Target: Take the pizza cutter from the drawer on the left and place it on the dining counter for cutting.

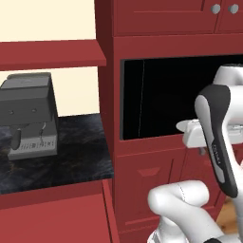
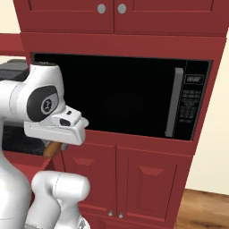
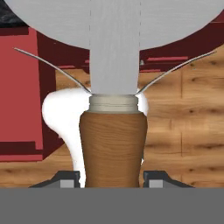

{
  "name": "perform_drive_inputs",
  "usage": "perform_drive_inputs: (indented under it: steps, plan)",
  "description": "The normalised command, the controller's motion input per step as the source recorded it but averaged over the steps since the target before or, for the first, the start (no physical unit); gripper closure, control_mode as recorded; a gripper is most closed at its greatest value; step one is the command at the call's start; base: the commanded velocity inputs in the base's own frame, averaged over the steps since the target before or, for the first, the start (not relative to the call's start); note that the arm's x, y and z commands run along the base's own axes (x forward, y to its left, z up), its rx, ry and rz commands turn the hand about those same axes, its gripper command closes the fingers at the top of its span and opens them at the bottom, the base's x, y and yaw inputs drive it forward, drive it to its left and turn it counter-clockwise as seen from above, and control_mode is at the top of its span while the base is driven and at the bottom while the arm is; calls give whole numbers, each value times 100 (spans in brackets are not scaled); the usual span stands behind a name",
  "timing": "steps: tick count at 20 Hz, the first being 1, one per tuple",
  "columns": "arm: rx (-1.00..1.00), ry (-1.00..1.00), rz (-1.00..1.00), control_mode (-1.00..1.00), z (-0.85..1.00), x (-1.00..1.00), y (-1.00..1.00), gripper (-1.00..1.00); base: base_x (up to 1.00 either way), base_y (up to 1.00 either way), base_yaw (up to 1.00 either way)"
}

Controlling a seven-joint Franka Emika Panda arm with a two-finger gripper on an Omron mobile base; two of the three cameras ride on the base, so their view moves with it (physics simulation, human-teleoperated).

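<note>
brown-handled grey pizza cutter (image 3: 113, 144), dark-red cabinet (image 2: 134, 174)

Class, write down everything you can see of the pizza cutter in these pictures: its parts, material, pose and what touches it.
The pizza cutter has a short brown handle with wood grain, a pale collar above it, a grey metal neck and a broad round grey wheel cut off by the picture's top edge. Two thin curved wire guards spread from the neck. The hand is shut on the handle, a dark finger tip at each side. It is carried in the air above wooden flooring. The right base view shows a brown handle end under the hand.
</note>
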Motion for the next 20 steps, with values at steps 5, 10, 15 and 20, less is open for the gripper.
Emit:
perform_drive_inputs:
  steps: [5,10,15,20]
  plan:
    - [0,-3,3,-100,-19,20,-1,100,0,0,0]
    - [0,0,0,-100,-15,23,1,100,0,0,0]
    - [0,0,0,-100,-10,20,0,100,0,0,0]
    - [0,0,0,100,0,0,0,100,-32,-14,2]
